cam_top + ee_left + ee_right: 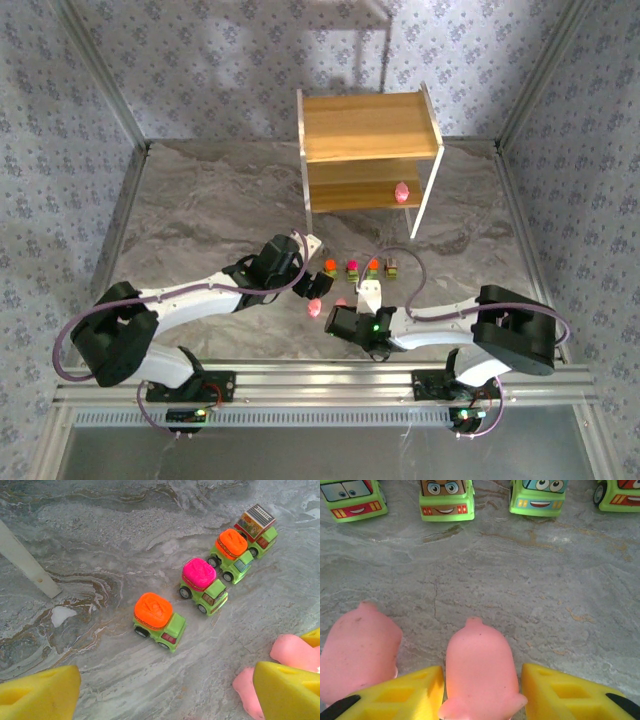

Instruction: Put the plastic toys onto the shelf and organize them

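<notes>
Right gripper straddles a pink blob on the table, just near of the cars; whether it clamps yet I cannot tell. Squeeze gently mid-body, lift straight, sparing the second blob at left. Left gripper gapes empty. Shelf stands far.

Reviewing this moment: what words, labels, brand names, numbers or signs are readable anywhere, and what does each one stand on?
No text can be read anywhere.
The box-topped truck has a printed colour panel on its side, too blurred to read.
The toy cars show only cartoon eyes and mouths on their fronts, no letters or numbers.
The shelf carries no visible label.
</notes>
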You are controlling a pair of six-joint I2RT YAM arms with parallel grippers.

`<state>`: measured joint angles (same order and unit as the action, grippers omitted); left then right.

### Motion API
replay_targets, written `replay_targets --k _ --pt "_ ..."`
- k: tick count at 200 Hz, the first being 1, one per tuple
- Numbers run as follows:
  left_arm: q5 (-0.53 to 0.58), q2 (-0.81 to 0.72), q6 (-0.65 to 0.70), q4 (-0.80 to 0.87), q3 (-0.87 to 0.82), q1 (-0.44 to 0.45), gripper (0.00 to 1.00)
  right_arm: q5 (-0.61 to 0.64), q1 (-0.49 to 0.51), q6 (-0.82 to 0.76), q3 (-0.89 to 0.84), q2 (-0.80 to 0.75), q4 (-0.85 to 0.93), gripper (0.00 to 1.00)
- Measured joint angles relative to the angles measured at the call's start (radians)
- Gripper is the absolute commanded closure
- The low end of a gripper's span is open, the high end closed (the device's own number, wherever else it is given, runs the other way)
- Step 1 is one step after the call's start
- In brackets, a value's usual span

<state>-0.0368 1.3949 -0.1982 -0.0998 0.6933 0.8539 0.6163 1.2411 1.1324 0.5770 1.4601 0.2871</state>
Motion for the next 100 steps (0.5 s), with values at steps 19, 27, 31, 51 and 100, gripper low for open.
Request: replay_targets --k 19,27,31,51,100 --pt "0.000 0.000 0.000 0.000 0.000 0.000 0.11 0.000 -0.003 0.000 0.000 0.000 0.000 0.58" --pt "0.000 0.000 0.000 0.000 0.000 0.000 0.11 0.000 -0.003 0.000 0.000 0.000 0.000 0.59" --pt "0.000 0.000 0.000 0.000 0.000 0.000 0.11 0.000 -0.003 0.000 0.000 0.000 0.001 0.60" --pt "0.000 0.000 0.000 0.000 0.000 0.000 0.11 0.000 -0.003 0.000 0.000 0.000 0.001 0.62" --pt "0.000 0.000 0.000 0.000 0.000 0.000 0.11 0.002 -0.003 0.000 0.000 0.000 0.000 0.65"
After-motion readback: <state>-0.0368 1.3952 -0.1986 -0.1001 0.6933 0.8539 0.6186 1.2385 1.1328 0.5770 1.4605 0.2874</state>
